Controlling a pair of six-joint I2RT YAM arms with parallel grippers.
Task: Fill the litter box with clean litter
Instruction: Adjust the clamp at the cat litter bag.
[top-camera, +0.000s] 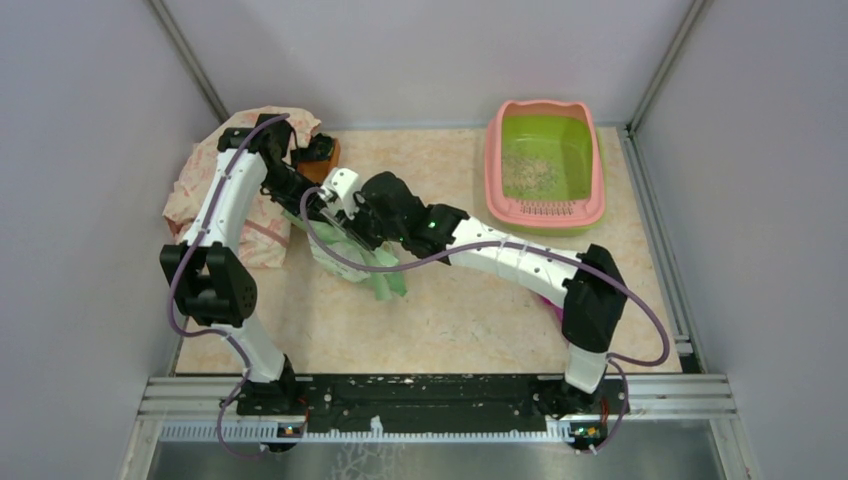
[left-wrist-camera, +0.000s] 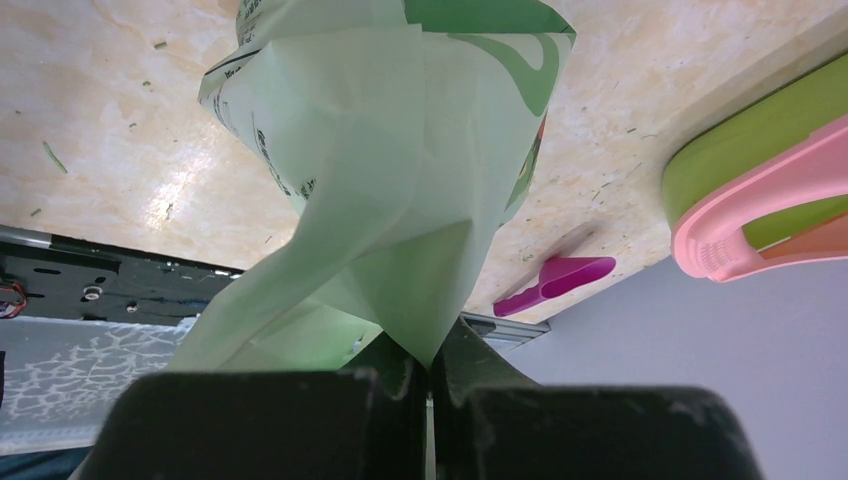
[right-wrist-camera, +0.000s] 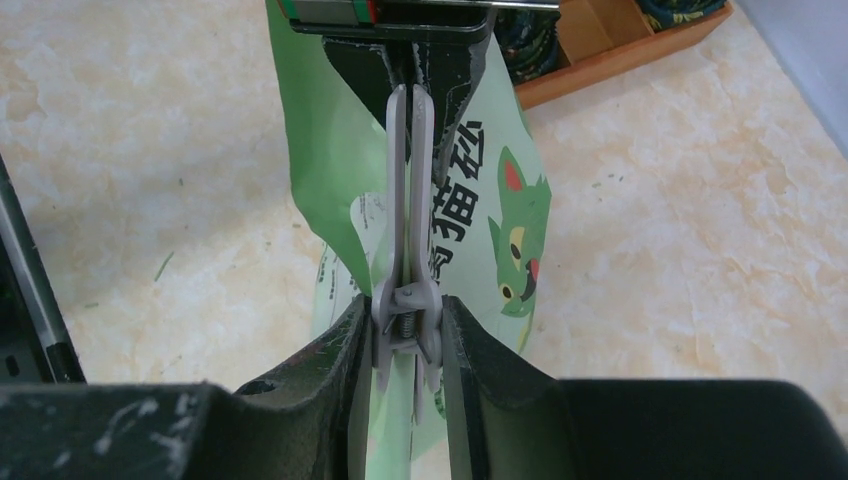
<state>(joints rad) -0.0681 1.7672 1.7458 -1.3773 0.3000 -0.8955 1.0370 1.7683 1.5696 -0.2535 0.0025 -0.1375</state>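
Note:
The litter box (top-camera: 497, 160) stands at the back right, pink-rimmed with a green basin, and a patch of clean litter (top-camera: 530, 176) lies on its floor. It also shows in the left wrist view as the litter box (left-wrist-camera: 745, 235) at the right edge. A light green printed bag (top-camera: 378, 272) hangs between both arms left of centre. My left gripper (left-wrist-camera: 432, 352) is shut on a folded corner of the bag (left-wrist-camera: 400, 150). My right gripper (right-wrist-camera: 405, 308) is shut on a long grey clip (right-wrist-camera: 410, 200) clamped along the bag's top edge.
A purple scoop (left-wrist-camera: 560, 280) lies on the table near the right arm's base. A small wooden tray (right-wrist-camera: 625, 40) sits behind the bag, and a pink patterned cloth (top-camera: 205, 190) is bunched at the back left. Grey walls close in three sides.

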